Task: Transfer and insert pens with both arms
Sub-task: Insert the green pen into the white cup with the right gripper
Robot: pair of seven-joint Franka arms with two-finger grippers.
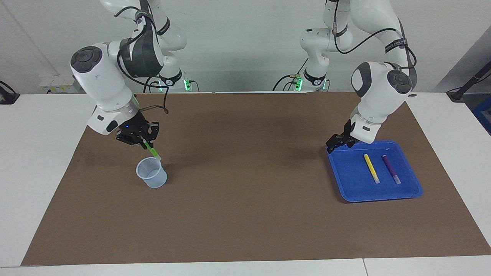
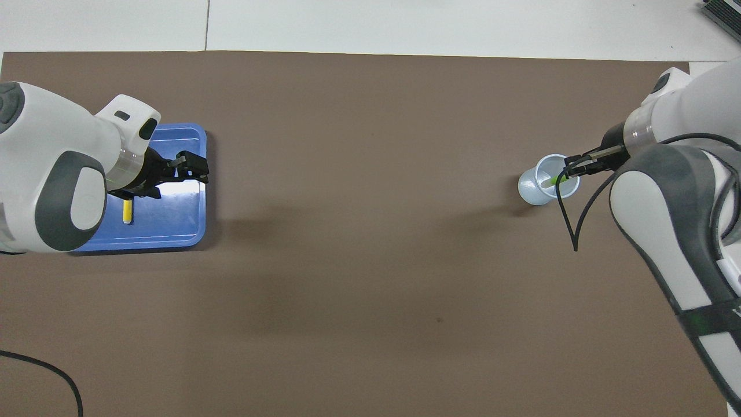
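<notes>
My right gripper [image 1: 145, 142] [image 2: 570, 171] is shut on the green pen [image 1: 152, 151] [image 2: 557, 179]. The pen hangs tilted, its pale lower end at the mouth of the translucent cup [image 1: 151, 173] [image 2: 541, 188]. My left gripper [image 1: 334, 143] [image 2: 197, 168] hangs open and holds nothing, over the edge of the blue tray [image 1: 353, 180] [image 2: 173, 220] that is nearest the table's middle. In the tray lie the yellow pen [image 1: 371, 168] [image 2: 126, 211] and the purple pen [image 1: 391, 169] side by side. The left arm hides the purple pen in the overhead view.
A brown mat [image 1: 245, 199] covers most of the white table. The cup stands toward the right arm's end and the tray toward the left arm's end. A black cable loops beside the right wrist [image 2: 570, 229].
</notes>
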